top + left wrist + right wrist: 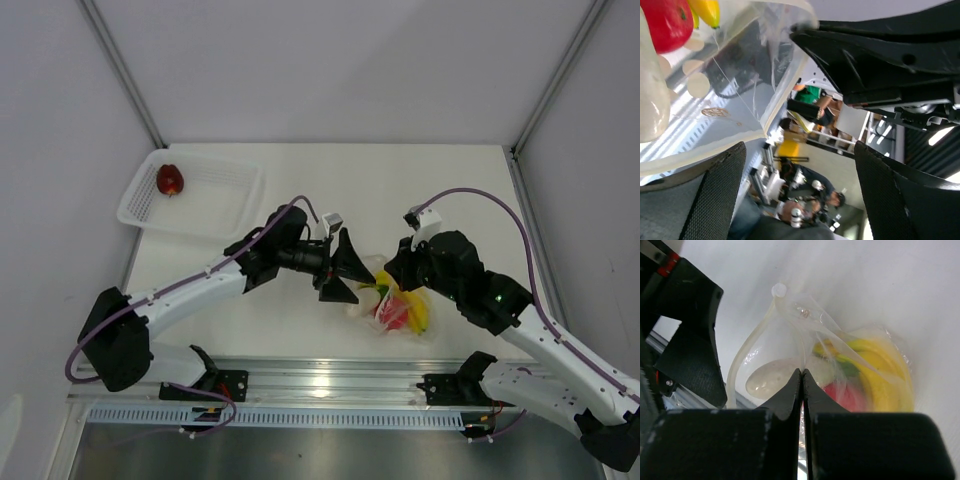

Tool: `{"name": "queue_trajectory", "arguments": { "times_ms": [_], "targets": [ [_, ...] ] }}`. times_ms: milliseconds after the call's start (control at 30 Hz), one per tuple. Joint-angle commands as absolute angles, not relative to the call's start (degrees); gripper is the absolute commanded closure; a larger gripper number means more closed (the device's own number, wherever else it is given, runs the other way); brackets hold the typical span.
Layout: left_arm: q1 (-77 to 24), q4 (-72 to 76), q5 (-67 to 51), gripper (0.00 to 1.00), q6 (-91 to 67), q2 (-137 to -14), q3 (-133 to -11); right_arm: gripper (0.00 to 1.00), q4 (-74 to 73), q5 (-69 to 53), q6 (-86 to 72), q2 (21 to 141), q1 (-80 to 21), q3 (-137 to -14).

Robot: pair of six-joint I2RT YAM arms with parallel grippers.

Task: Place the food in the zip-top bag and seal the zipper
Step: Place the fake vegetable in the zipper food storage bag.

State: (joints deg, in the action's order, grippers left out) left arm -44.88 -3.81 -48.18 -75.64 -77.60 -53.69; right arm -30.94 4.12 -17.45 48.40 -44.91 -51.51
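The clear zip-top bag lies at the table's near middle, between my two grippers. It holds the yellow banana bunch, the red apple and the white radish. My right gripper is shut on a fold of the bag's plastic at its mouth. The zipper strip curves open to the left of the jaws. My left gripper is open and empty, right beside the bag's mouth; in its wrist view the bag is at the upper left. The dark red fruit lies in the basket.
A white mesh basket stands at the back left of the table. An aluminium rail runs along the near edge. White walls with metal posts close the back and sides.
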Motion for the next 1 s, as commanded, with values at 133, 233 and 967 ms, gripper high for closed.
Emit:
{"name": "queue_trajectory", "arguments": {
  "times_ms": [133,233,967],
  "targets": [
    [-44.56,-19.05,-29.64,0.05,-54.96,-68.56,-62.38,1.0,-28.56,5.1,-17.49,48.16,-45.26,-51.86],
    [-44.56,-28.81,-17.09,0.05,-47.21,-66.63,-66.61,1.0,-28.56,5.27,-17.84,48.34,-45.26,-51.59],
    [-20.06,-32.52,37.37,0.0,-28.12,-79.09,-70.91,1.0,-26.37,5.28,-15.12,52.64,-45.26,-51.33]
  ]
}}
